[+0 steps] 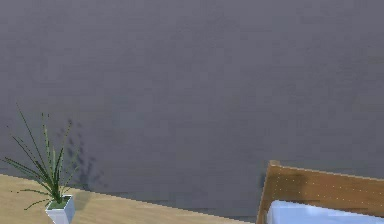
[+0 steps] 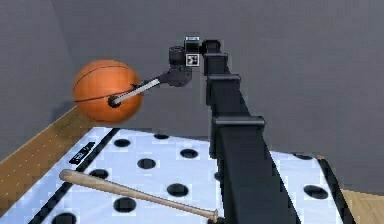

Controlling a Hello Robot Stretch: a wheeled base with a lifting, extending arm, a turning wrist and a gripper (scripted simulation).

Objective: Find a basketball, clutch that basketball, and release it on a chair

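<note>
An orange basketball [image 2: 103, 89] hangs in the air in front of the grey wall, well above the bed. My gripper [image 2: 121, 98] holds the basketball at its far end, its thin fingers lying against the ball's right side. The dark arm [image 2: 235, 130] rises from the bottom edge to the two white marker squares [image 2: 193, 52]. I see no chair.
Below the ball lies a bed with a white, black-dotted cover [image 2: 190, 165] and a wooden frame [image 2: 30, 160]. A wooden baseball bat [image 2: 140, 193] and a small dark flat object [image 2: 80, 154] rest on it. The forward view has a potted plant [image 1: 48, 180], a wooden headboard [image 1: 320, 188] and a grey wall [image 1: 190, 90].
</note>
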